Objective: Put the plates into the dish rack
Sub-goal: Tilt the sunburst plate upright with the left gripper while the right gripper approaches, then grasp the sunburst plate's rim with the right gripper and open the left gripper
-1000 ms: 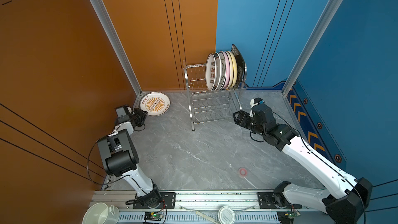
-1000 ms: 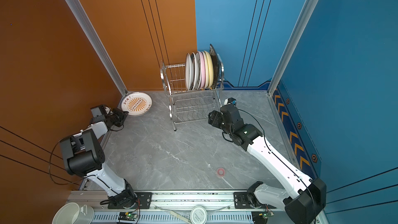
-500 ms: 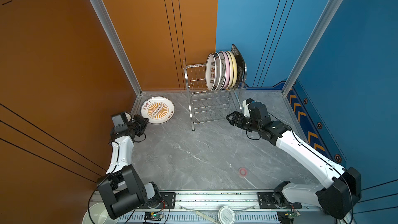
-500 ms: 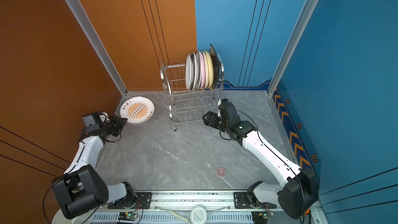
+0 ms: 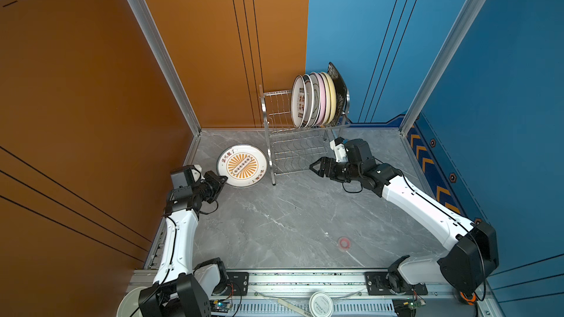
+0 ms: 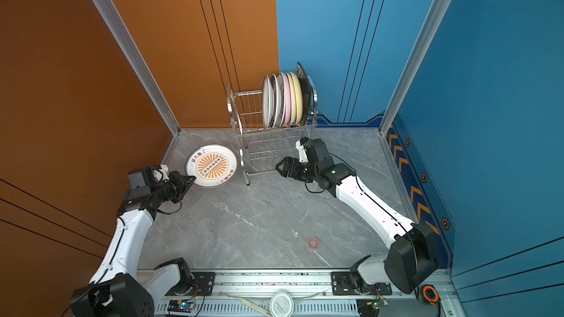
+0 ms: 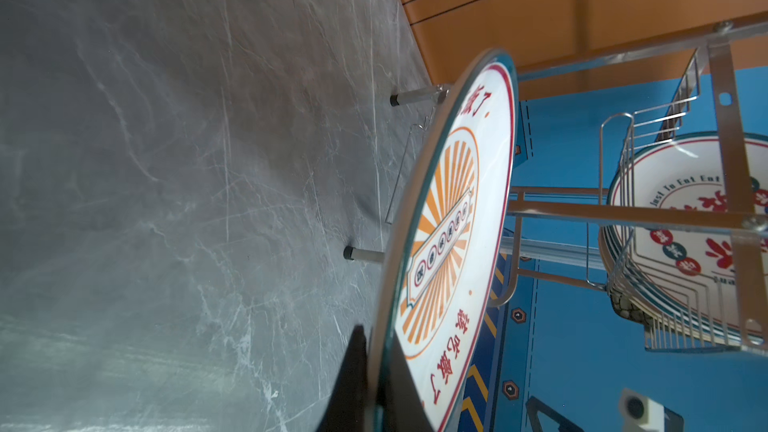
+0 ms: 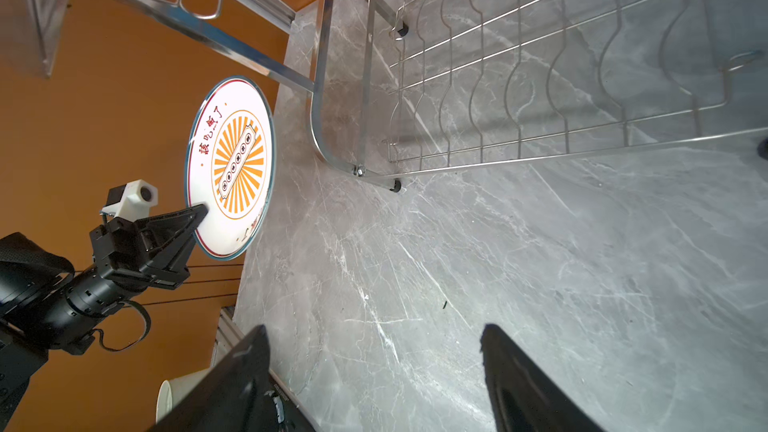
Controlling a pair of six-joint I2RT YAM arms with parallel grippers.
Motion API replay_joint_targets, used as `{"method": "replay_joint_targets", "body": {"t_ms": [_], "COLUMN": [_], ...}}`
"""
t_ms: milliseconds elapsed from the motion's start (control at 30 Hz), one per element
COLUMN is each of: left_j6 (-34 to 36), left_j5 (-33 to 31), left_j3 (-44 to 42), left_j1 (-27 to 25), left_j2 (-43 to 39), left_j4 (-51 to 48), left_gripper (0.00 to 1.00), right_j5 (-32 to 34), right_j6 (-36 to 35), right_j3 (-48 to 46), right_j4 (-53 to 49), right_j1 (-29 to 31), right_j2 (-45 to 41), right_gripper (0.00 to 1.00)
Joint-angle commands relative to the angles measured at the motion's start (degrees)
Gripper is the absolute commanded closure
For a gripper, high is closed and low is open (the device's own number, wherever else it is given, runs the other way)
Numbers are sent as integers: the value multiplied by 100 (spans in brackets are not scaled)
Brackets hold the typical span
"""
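Orange-sunburst printed plate (image 5: 242, 165) pinched at its rim by the shut fingers of the left gripper (image 5: 222, 180), tilted, just left of the steel dish rack (image 5: 270, 154). Other plates (image 5: 314, 99) upright in the rack's upper tier. Right gripper (image 5: 313, 167) near the lower shelf, fingers apart, empty.

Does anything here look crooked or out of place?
Only small things. The black plate at the end of the rack is square and pokes a corner above the round plates. One printed plate is outside the rack, tilted, held by its rim in the left gripper.
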Motion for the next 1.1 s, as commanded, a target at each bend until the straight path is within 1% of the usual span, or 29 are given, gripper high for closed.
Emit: {"method": "replay_joint_targets", "body": {"t_ms": [0, 67, 167, 300, 467, 633, 767, 867, 967, 1033, 1067], "left_j6": [207, 353, 391, 299, 258, 240, 231, 239, 255, 275, 283], "left_j5": [212, 228, 333, 647, 1076, 1284, 1359, 1422, 1451, 1471, 1474], "left_j3": [79, 180, 193, 110, 86, 152, 259, 316, 332, 358, 365], "left_j1": [-245, -408, -601, -834, -1133, -1431, -1554, -1638, -1669, -1697, -1710], "left_j2": [-336, -451, -627, -804, -906, -893, -869, -828, -797, -768, -765], "left_j4": [-431, -782, -1019, -1060, -1055, -1060, -1064, -1060, -1061, -1056, -1058], "left_gripper": [100, 100, 100, 100, 100, 100, 100, 100, 100, 100, 100], "right_j5": [-366, -499, -666, -876, -1302, -1697, -1938, -2159, -2294, -2396, -2442], "right_j6": [-160, -114, -52, 59, 333, 675, 806, 986, 1042, 1083, 1109], "right_j3": [129, 105, 84, 37, -97, -149, -164, -257, -317, -363, -386], "right_j4": [109, 224, 370, 585, 1057, 1506, 1668, 1890, 1941, 1980, 2022], "right_j1": [112, 165, 251, 366, 500, 542, 571, 559, 549, 540, 540], "right_j2": [122, 142, 192, 271, 475, 751, 886, 935, 920, 901, 901], "right_gripper": [19, 18, 18, 18, 18, 19, 21, 26, 33, 40, 41]}}
